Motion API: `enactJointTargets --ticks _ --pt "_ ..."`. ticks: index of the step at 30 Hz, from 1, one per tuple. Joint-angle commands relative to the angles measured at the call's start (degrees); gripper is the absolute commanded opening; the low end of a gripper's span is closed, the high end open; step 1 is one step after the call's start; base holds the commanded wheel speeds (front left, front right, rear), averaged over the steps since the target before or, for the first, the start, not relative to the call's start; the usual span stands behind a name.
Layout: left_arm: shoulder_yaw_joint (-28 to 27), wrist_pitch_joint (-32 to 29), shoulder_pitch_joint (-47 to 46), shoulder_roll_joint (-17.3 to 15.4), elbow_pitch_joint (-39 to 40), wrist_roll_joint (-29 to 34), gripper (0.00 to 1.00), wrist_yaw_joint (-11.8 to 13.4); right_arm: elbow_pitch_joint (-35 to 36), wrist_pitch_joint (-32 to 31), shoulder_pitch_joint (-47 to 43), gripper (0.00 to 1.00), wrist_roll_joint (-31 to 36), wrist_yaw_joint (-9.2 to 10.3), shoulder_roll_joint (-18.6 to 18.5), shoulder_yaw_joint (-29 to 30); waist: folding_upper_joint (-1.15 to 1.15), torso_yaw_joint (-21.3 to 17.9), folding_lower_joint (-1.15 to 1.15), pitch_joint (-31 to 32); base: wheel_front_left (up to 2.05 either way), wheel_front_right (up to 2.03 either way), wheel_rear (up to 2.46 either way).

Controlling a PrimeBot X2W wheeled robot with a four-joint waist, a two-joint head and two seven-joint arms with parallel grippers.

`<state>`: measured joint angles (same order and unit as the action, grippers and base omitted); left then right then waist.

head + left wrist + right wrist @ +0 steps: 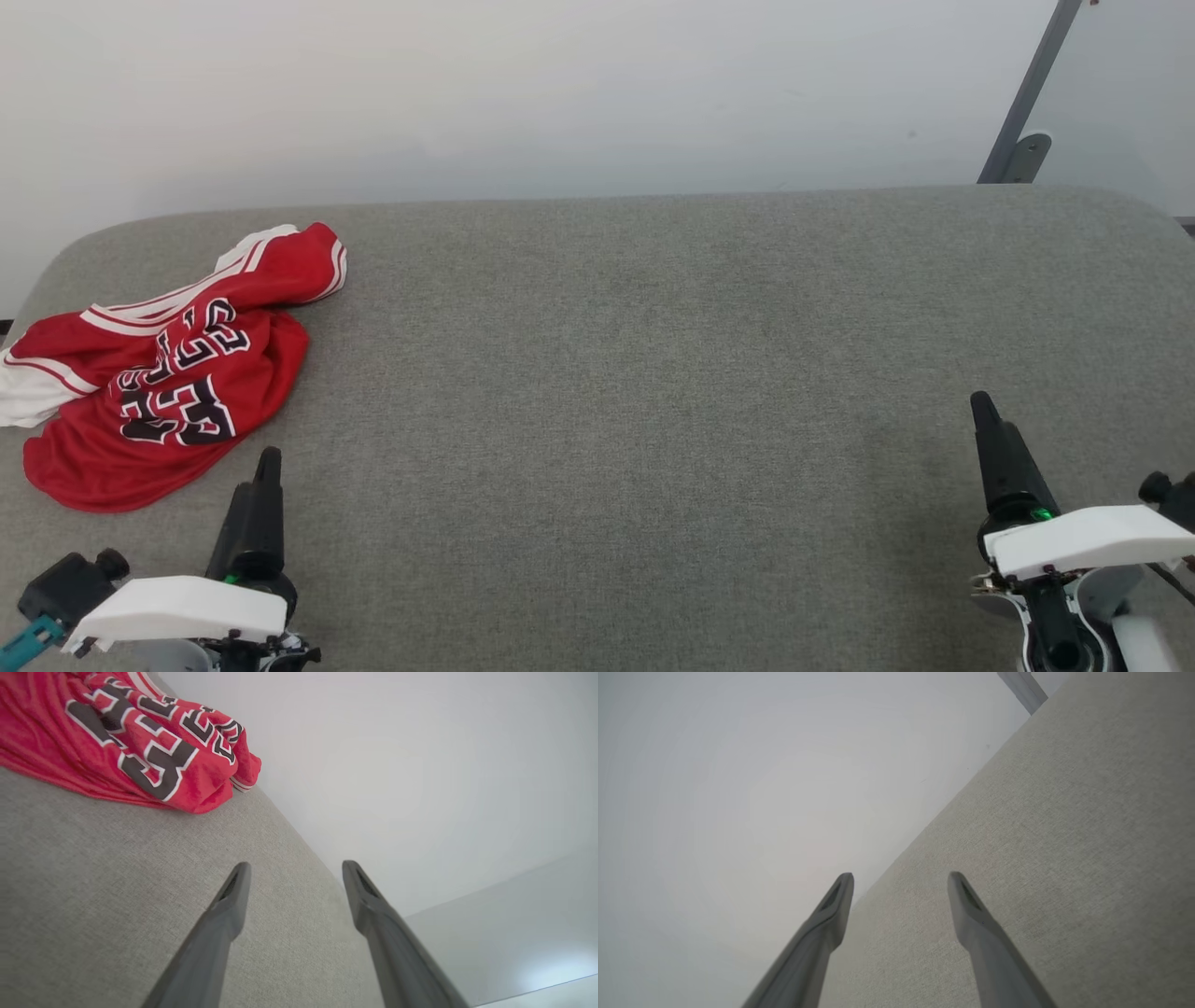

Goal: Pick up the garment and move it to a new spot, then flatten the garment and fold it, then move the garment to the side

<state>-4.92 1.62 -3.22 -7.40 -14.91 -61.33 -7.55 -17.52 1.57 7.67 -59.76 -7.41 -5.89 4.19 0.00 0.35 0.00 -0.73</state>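
Left hand spread wide, holding nothing, fingers aimed along the grey fabric tabletop just beside the garment — a crumpled red heap at the tabletop's left end, white-striped trim on top. Right hand likewise wide and empty, well apart at the right side. Behind, a plain pale wall and a slanted grey post. Readable on the jersey — a black, white-outlined 23; lettering beside it too rumpled to read
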Motion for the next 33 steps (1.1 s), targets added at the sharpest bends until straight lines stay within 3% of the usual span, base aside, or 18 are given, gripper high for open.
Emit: enactJointTargets --ticks 1,18,33 --pt "0.0 0.7 -0.7 -0.8 1.0 2.8 1.0 0.0 0.9 0.8 1.7 1.0 2.9 -0.08 -0.6 -0.1 0.0 0.0 0.0 0.0 0.0 0.0 0.0" --pt "1.1 4.0 0.7 -1.5 1.3 19.5 1.0 0.0 2.6 4.0 1.7 1.0 27.3 -0.09 0.5 2.2 0.0 0.3 0.0 -0.5 0.0 0.0 0.0" --pt "1.4 6.5 2.0 -1.9 1.4 29.5 1.0 0.1 3.0 6.6 0.7 1.0 39.4 -0.1 1.2 2.5 0.0 0.6 0.0 -0.8 0.0 0.0 0.0"
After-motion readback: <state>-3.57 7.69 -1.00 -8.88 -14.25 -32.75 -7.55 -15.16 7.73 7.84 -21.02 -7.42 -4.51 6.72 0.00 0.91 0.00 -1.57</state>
